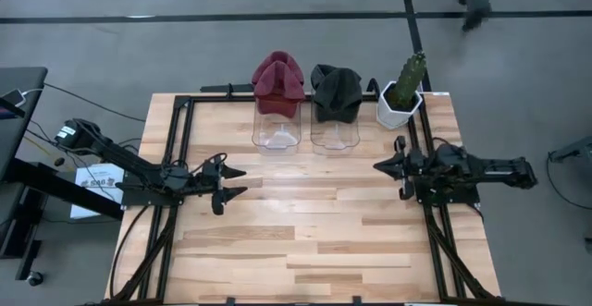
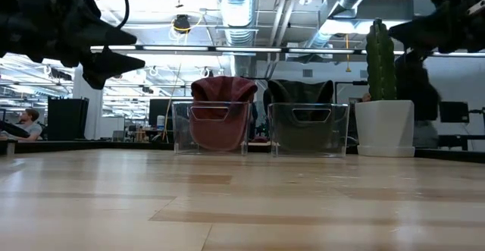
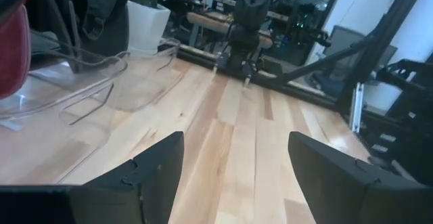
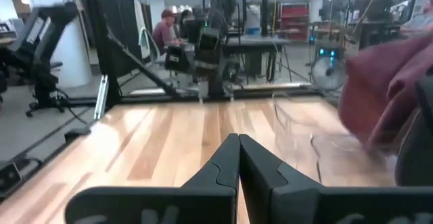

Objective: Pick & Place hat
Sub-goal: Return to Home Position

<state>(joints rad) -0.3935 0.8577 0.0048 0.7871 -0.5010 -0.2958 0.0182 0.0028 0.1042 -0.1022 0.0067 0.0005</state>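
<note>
A dark red hat (image 1: 278, 81) lies over the rim of a clear container (image 1: 276, 128) at the table's far side. A dark grey hat (image 1: 337, 91) lies over a second clear container (image 1: 334, 132) to its right. In the low view the red hat (image 2: 222, 99) and the grey hat (image 2: 300, 93) show above both containers. My left gripper (image 1: 237, 181) hovers open over the table's left part, pointing right, with nothing between its fingers (image 3: 157, 166). My right gripper (image 1: 377, 166) hovers shut at the right, pointing left, its fingers (image 4: 238, 160) together.
A cactus in a white pot (image 1: 401, 96) stands at the far right, beside the grey hat's container. A black frame (image 1: 181, 140) runs along the table's left, far and right sides. Bare wood (image 1: 314, 223) spreads across the middle and near part.
</note>
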